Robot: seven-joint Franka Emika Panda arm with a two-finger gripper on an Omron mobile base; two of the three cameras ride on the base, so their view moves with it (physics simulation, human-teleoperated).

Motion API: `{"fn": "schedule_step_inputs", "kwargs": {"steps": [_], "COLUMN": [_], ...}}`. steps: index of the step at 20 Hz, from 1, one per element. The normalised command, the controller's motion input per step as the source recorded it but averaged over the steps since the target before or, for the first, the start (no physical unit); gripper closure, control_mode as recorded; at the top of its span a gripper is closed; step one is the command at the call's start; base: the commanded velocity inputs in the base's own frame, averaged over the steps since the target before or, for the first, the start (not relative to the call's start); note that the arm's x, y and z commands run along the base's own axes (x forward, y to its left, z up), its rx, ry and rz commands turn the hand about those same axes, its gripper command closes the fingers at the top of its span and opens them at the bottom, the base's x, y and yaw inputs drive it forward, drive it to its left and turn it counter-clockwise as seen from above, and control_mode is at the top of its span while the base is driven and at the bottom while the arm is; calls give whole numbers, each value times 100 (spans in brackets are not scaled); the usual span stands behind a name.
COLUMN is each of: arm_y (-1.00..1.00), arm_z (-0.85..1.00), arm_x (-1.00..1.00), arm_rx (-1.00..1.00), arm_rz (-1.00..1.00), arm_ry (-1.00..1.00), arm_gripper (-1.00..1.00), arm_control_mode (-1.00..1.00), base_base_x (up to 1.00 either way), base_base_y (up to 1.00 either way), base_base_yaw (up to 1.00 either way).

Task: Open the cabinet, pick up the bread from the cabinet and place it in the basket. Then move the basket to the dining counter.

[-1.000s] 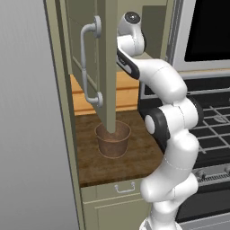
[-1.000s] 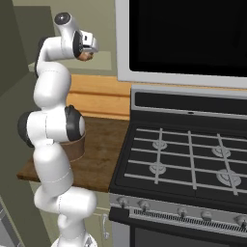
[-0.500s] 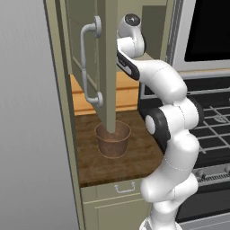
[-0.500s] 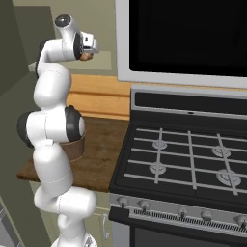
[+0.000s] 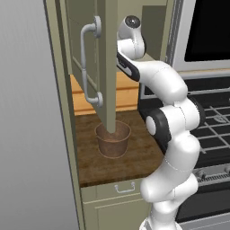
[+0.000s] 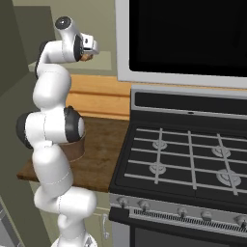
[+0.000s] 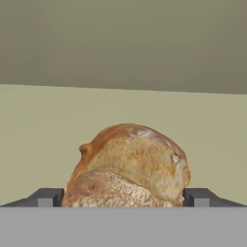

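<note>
The cabinet door [image 5: 108, 67] stands swung open, its grey bar handle [image 5: 87, 63] facing left. My arm reaches up into the cabinet. The gripper [image 7: 123, 195] is open around the bread [image 7: 130, 164], a crusty brown loaf on the beige shelf. One fingertip [image 7: 48, 197] stands close by each side of the loaf. From the right base, the gripper [image 6: 89, 50] has the bread [image 6: 86, 57] showing as a brown patch under the hand. The brown basket [image 5: 113, 139] stands on the short wood worktop [image 5: 139, 157] below the door, partly behind my arm [image 6: 76, 147]. The dining counter is out of view.
A black gas stove [image 6: 183, 159] adjoins the worktop on the right, with a dark microwave [image 6: 188, 34] above it. A grey wall [image 5: 27, 134] closes the left side. An olive drawer front [image 5: 121, 188] sits under the worktop.
</note>
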Motion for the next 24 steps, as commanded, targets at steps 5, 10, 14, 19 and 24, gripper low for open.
{"fn": "schedule_step_inputs", "kwargs": {"steps": [5,10,14,19,24], "arm_y": [1,1,0,0,0], "arm_z": [-12,-14,-17,-1,10], "arm_x": [0,-4,-27,-46,-53], "arm_rx": [0,0,0,0,0], "arm_rz": [0,0,1,0,-3], "arm_ry": [-1,-14,-20,-19,0], "arm_gripper": [100,100,100,100,100], "arm_control_mode": [-100,-100,-100,-100,-100], "base_base_x": [0,0,0,0,0], "base_base_y": [0,0,0,0,0], "base_base_yaw": [0,0,0,0,0]}}
